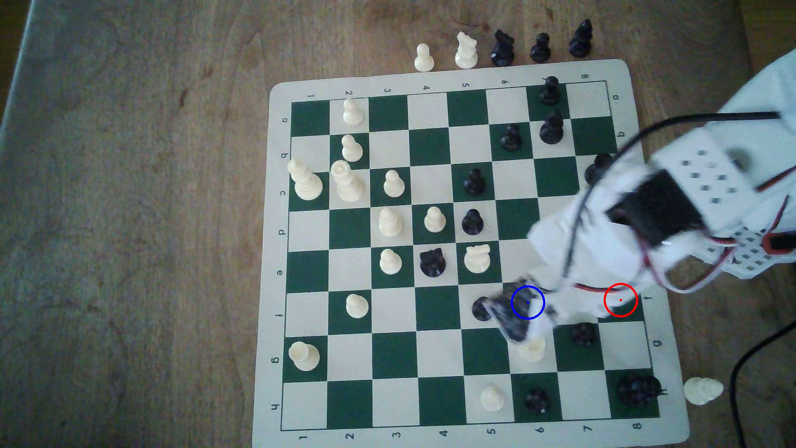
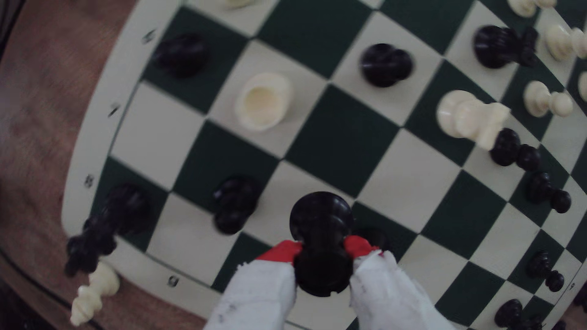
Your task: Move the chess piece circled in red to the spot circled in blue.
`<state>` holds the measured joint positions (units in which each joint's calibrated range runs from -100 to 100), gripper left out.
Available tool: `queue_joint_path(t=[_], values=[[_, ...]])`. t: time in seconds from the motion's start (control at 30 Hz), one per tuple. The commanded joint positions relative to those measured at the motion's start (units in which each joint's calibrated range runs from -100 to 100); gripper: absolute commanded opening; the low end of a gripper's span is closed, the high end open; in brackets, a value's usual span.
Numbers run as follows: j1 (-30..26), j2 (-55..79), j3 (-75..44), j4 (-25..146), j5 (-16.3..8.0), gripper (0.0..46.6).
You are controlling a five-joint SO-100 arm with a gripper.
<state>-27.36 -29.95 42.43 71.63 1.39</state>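
Claw (image 2: 322, 250) pinching the black chess piece (image 2: 320, 241), lifted; over the square between the red and blue rings

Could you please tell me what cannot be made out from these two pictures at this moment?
- Blue-ringed square, exterior view: mostly covered by the blurred tool.
- Black rook, wrist view: clamped between the tool's red pads; whether its base touches the board is unclear.
- Red-ringed square, exterior view: partly hidden by the arm.

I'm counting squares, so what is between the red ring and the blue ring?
In the exterior view, the arm's white-wrapped jaws, shut on the black rook, and a red wire cross that stretch, hiding the square.
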Motion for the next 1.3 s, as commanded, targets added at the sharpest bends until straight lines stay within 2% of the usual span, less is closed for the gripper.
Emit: queue_joint_path(t=[0.0,0.6,1.27], values=[[1.3,3.5,-5.4,-5.2,0.8,0.3],[2.8,12.3,-3.8,-10.9,2.2,0.3],[2.1,14.4,-2.6,-13.5,2.2,0.3]])
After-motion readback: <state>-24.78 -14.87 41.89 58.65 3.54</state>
